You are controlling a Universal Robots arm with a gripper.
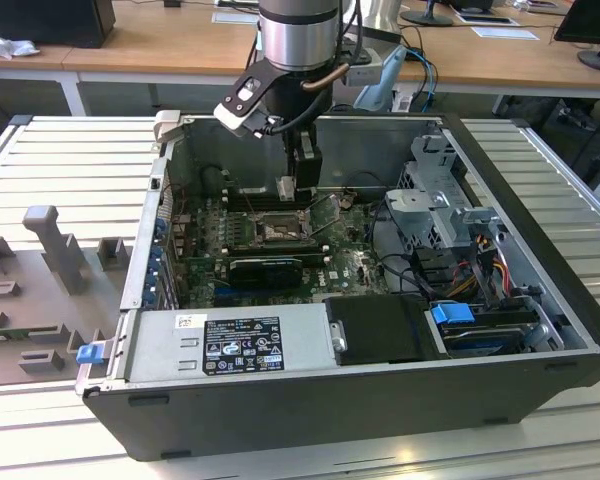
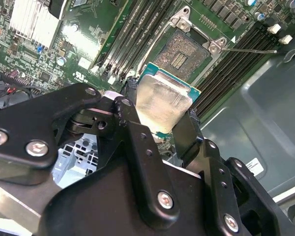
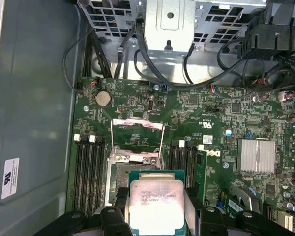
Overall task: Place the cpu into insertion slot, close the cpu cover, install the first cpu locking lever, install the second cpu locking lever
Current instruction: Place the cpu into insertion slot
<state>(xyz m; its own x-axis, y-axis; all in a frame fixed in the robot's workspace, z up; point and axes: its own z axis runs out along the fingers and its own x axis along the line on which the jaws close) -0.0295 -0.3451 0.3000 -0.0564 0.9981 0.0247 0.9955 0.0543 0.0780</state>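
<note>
My gripper [image 2: 161, 104] is shut on the cpu [image 2: 163, 98], a pale silvery square chip on a green backing, pinched by its two side edges between black fingers [image 2: 130, 105]. In the exterior view the gripper [image 1: 298, 185] hangs inside the open computer case, a little above and behind the insertion slot [image 1: 277, 232]. The slot [image 2: 183, 53] lies bare, its dark contact field showing inside a silvery rim. In the first wrist view the cpu [image 3: 156, 205] hides part of the slot [image 3: 117, 178]. The cpu cover [image 3: 137, 123] is a thin metal frame swung open. A thin locking lever [image 2: 248, 50] sticks out sideways.
Long black memory slots [image 3: 87, 172] flank the socket on both sides. A finned heatsink [image 3: 256, 155] sits on the green board. A drive cage [image 1: 442, 205] and cables [image 1: 485, 260] fill the exterior view's right of the case; the power supply [image 1: 230, 342] lies along its front.
</note>
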